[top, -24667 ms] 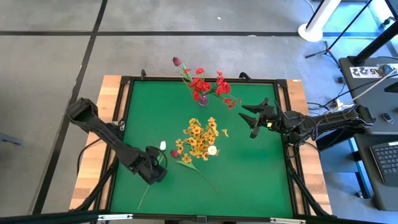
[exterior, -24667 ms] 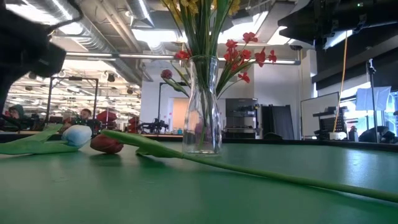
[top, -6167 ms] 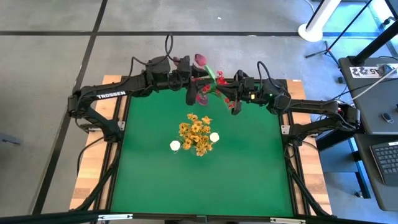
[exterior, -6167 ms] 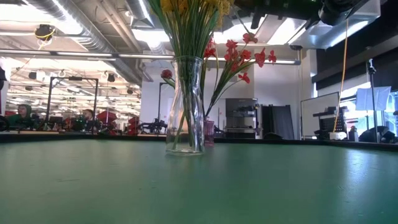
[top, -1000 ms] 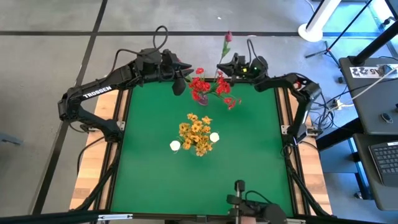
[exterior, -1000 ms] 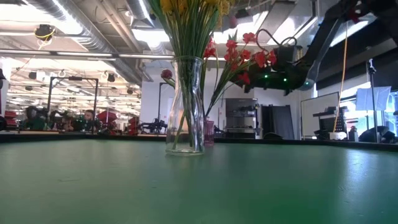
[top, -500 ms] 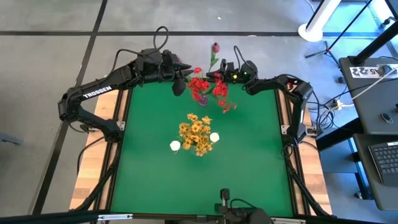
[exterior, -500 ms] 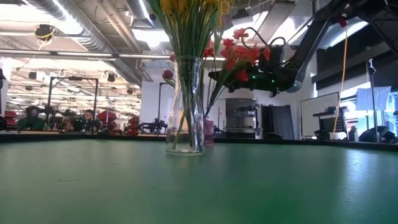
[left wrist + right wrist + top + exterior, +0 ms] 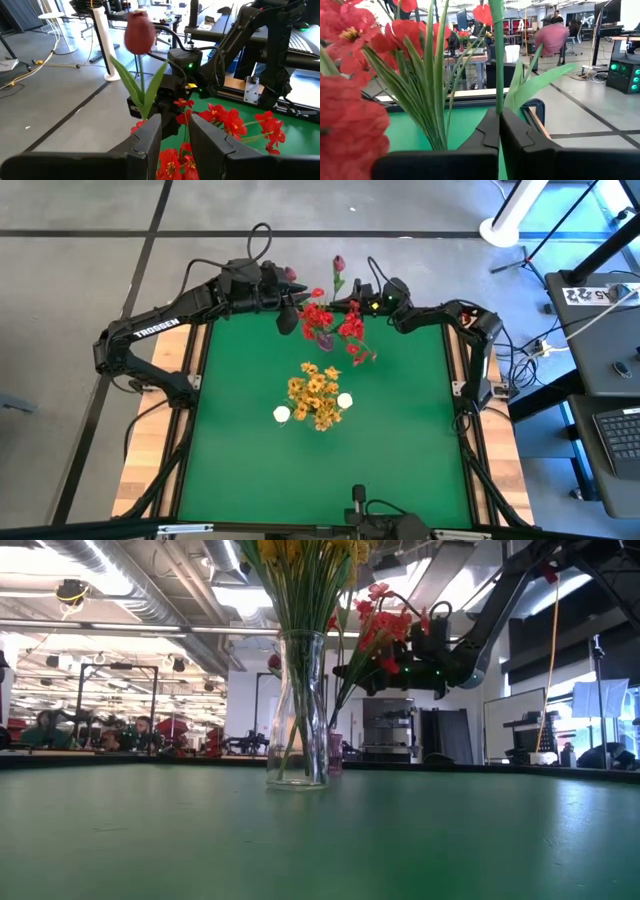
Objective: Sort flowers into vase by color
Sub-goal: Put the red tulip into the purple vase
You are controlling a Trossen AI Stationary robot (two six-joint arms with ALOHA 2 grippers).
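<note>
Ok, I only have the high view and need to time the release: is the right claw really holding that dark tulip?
Observer: Yes. The right wrist view shows the right claw shut on the tulip's green stem.
Operator: And the left claw?
Observer: Open. Its wrist view shows the fingers apart, nothing gripped between them, facing the tulip bud.
Operator: What holds the red bunch?
Observer: In the low view the red stems lead down to a small purple vase behind the clear glass vase.

Seen from above, red blossoms (image 9: pixel 322 317) partly hide the far vase, and yellow blossoms (image 9: pixel 315 394) cover the near vase's mouth.
</note>
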